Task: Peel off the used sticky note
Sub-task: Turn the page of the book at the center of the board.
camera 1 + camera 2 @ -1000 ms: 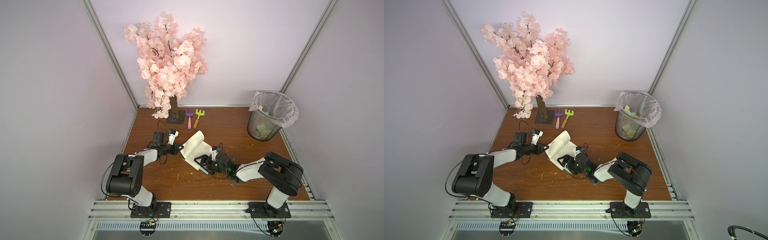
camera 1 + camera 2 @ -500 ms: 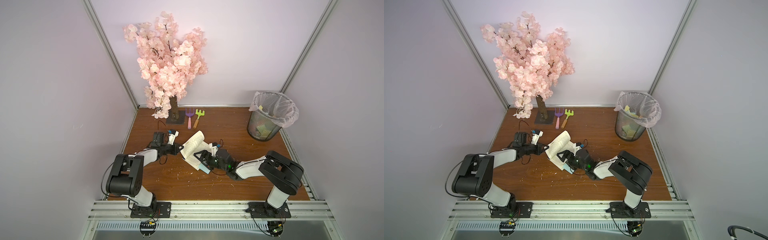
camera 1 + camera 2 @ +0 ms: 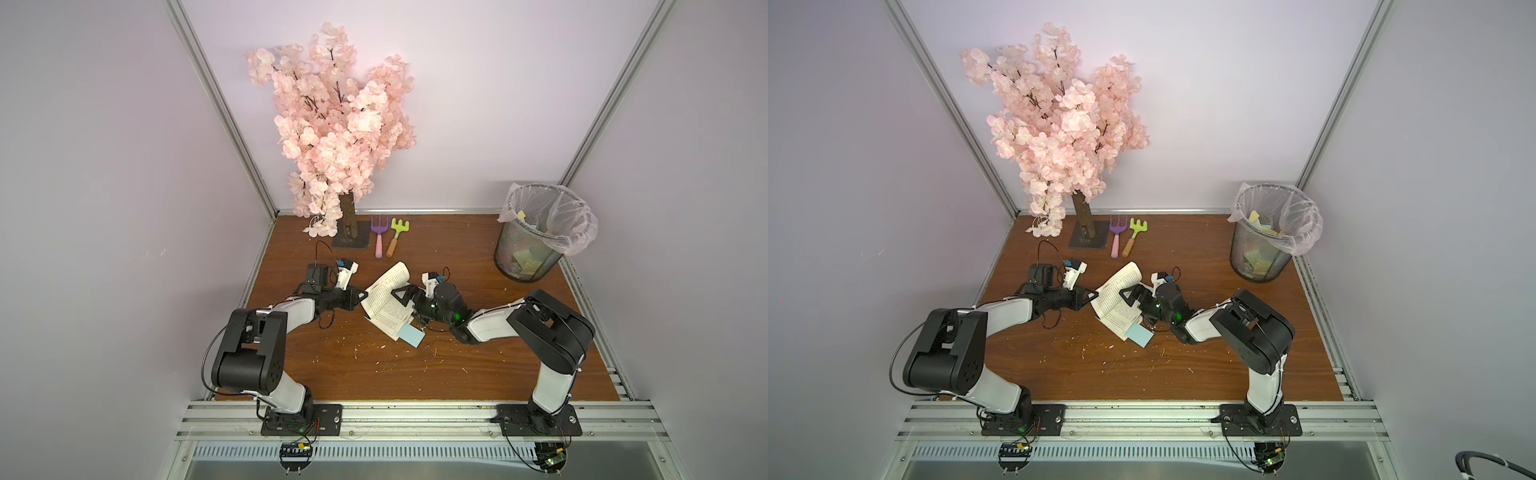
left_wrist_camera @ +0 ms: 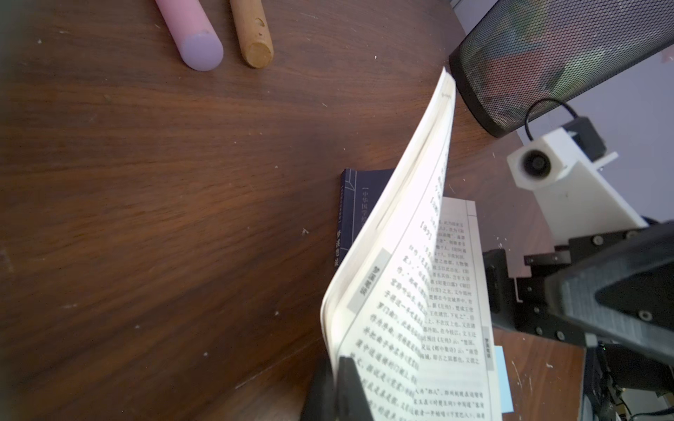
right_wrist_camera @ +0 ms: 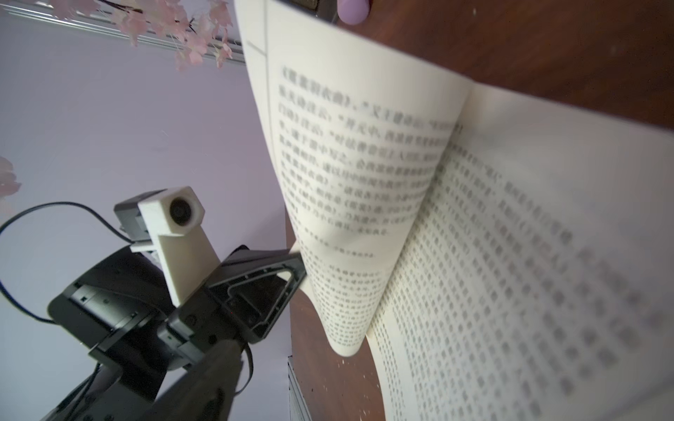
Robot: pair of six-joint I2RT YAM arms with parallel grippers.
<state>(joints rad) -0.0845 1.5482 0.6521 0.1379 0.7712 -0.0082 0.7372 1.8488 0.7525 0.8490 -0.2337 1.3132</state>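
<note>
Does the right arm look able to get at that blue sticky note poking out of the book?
Probably yes: the blue sticky note lies uncovered at the book's edge, just beside the open right end effector, nothing between them.

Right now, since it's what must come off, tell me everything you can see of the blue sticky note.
The sticky note is a pale blue paper rectangle, flat and uncreased. It juts past the near corner of the open book's flat page, over the wooden table. The right gripper, jaws open, sits close beside it; contact cannot be told. The left gripper pinches the raised pages, apart from it.
</note>
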